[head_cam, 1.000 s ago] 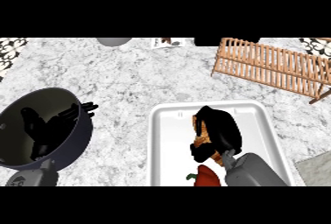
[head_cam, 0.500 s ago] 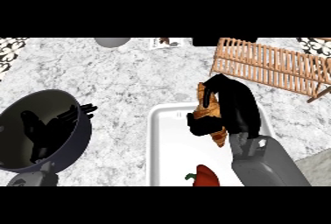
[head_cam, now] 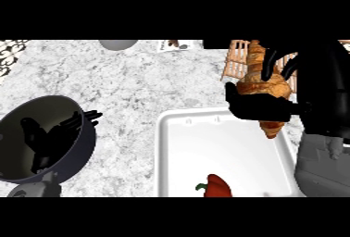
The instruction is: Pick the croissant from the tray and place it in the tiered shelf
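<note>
Right hand (head_cam: pixel 263 104): fingers curled round croissant (head_cam: pixel 263 83), raised over tray (head_cam: pixel 179 152) far edge, before shelf (head_cam: pixel 236 58). Left hand (head_cam: pixel 51 136): fingers spread, inside bowl (head_cam: pixel 82 152). Pepper (head_cam: pixel 217 186) at tray's near edge.

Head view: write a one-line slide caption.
Right hand lifts croissant above white tray, near the wooden shelf.

A dark round bowl (head_cam: pixel 65 152) sits on the marble counter (head_cam: pixel 150 88) far left of the right hand. A red pepper (head_cam: pixel 217 186) lies below that hand.
</note>
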Robot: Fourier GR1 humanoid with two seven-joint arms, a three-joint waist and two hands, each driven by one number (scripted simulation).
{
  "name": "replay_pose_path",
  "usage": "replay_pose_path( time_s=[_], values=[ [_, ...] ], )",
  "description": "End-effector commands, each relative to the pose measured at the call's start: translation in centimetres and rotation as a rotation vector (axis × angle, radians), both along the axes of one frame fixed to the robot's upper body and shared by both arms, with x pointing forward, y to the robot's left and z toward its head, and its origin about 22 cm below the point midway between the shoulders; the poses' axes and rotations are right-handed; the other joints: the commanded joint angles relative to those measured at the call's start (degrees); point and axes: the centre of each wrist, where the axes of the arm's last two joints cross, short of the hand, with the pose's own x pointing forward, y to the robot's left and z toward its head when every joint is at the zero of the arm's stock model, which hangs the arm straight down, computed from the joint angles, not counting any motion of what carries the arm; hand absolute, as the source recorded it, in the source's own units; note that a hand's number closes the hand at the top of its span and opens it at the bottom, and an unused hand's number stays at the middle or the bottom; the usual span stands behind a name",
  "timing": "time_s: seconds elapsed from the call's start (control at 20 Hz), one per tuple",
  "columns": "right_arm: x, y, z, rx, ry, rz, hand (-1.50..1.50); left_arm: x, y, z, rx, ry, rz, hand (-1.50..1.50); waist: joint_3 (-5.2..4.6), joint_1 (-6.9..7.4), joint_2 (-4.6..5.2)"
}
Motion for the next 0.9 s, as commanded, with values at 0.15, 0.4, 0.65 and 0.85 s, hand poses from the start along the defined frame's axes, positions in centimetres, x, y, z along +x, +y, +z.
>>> replay_pose_path(
  time_s=[0.15,0.4,0.65,0.85],
  values=[
    [0.5,-3.0,6.6,0.03,0.013,-0.164,1.5,-2.1,-0.5,-4.2,0.009,0.142,0.064,0.0,-0.75,0.1,0.69],
    [2.7,-5.8,9.3,0.059,-0.022,-0.205,1.5,-0.8,0.0,-3.1,0.012,0.133,0.04,0.0,-0.71,0.7,1.03],
    [4.7,-9.0,12.3,0.056,-0.024,-0.242,1.5,-0.7,-0.4,-2.2,-0.01,0.159,0.033,0.0,-0.67,1.38,1.11],
    [6.7,-12.0,13.4,0.043,-0.021,-0.237,1.5,-1.6,-0.8,-2.5,-0.007,0.149,0.006,0.0,-0.64,2.2,1.3]
  ],
)
